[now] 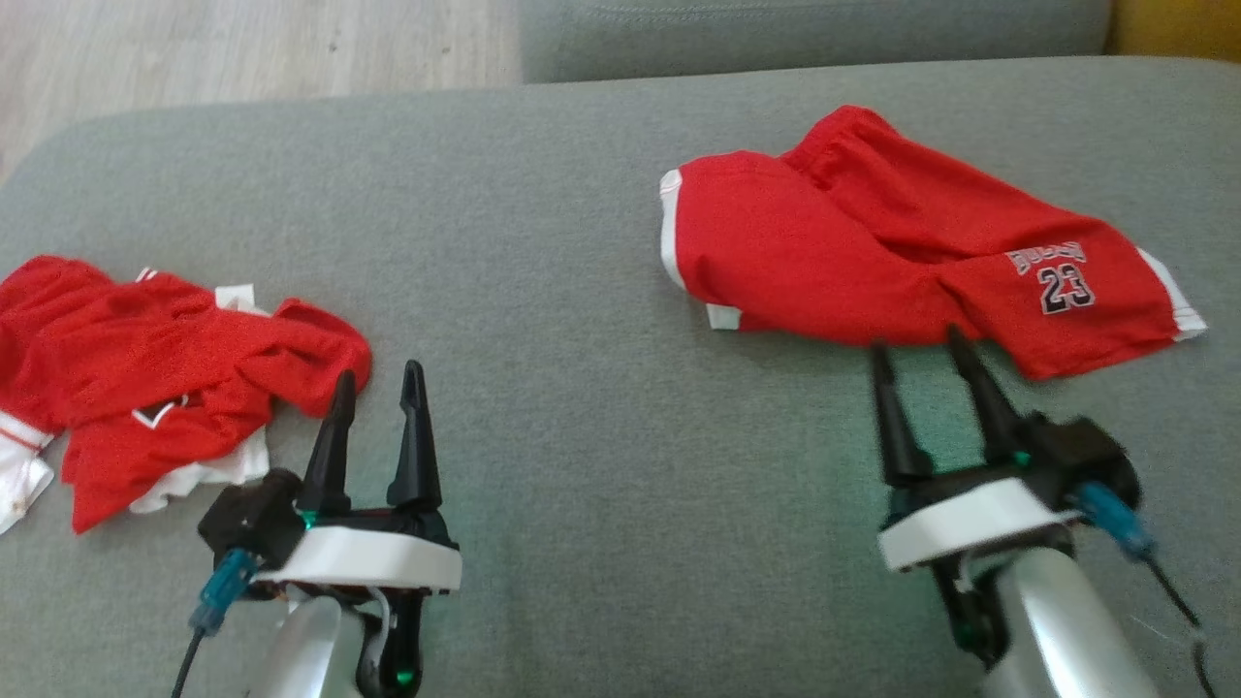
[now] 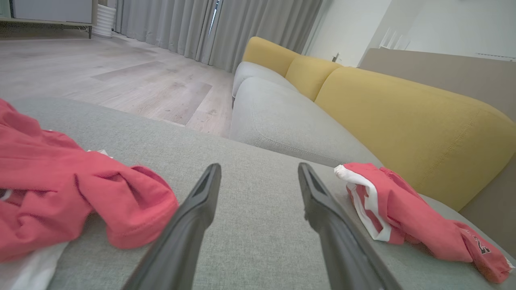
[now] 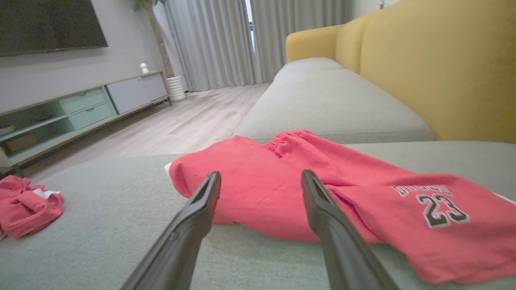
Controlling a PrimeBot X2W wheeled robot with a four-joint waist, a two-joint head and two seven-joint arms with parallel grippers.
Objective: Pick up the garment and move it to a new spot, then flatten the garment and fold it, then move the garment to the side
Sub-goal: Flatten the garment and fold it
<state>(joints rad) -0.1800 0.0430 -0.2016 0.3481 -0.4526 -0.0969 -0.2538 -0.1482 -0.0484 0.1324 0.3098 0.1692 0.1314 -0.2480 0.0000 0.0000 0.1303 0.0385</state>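
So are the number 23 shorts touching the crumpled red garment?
Apart. The head view shows bare grey cushion between the shorts and the crumpled garment.

The shorts (image 1: pixel 873 252) are red with white side trim and a black, white-edged 23. The crumpled garment (image 1: pixel 165 368) is red and white, its emblem (image 1: pixel 155 415) perhaps black-edged. The sofa seat (image 1: pixel 543 242) is grey, its backrest (image 2: pixel 403 117) mustard yellow.

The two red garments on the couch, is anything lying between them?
No, just bare grey cushion between the crumpled garment and the shorts, as the head view shows.
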